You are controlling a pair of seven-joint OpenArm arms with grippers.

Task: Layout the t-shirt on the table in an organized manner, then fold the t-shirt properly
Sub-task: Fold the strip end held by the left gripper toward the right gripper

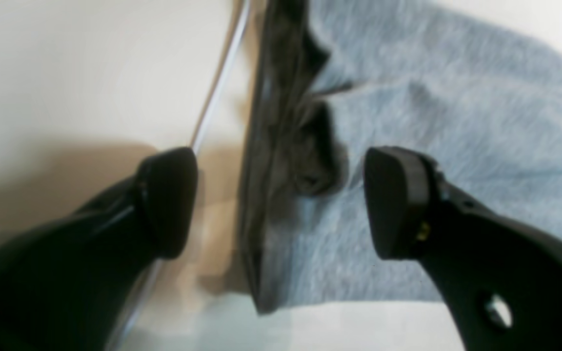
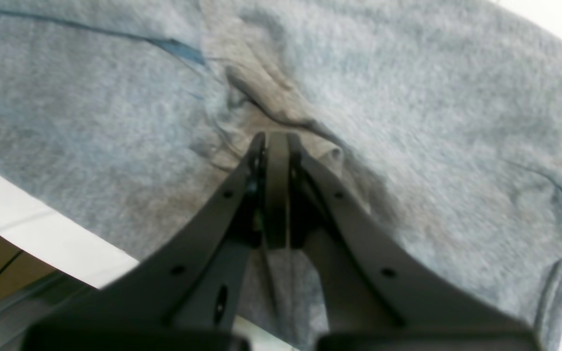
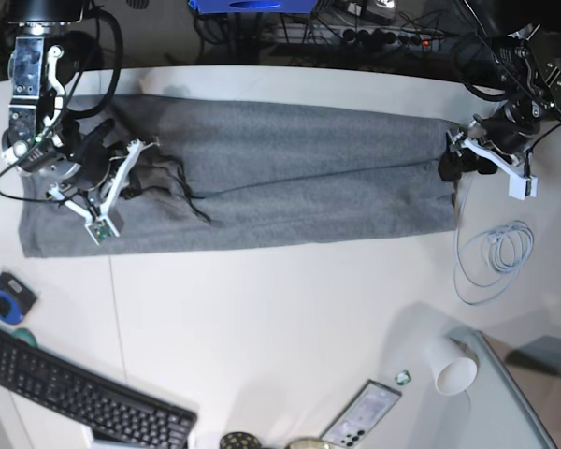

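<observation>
A grey t-shirt (image 3: 262, 178) lies stretched in a long band across the far half of the white counter (image 3: 280, 327). The right claw (image 2: 276, 146) is pinched fully together on a bunched ridge of the cloth near the band's left end in the base view; whatever sits between its tips is hidden by the folds. The left claw (image 1: 281, 200) is spread wide and holds nothing, straddling the shirt's dark, blurred edge at the band's other end. A white cable (image 3: 494, 257) and a paper cup (image 3: 453, 367) rest nearby. A keyboard (image 3: 75, 393) is cut off by the frame edge.
</observation>
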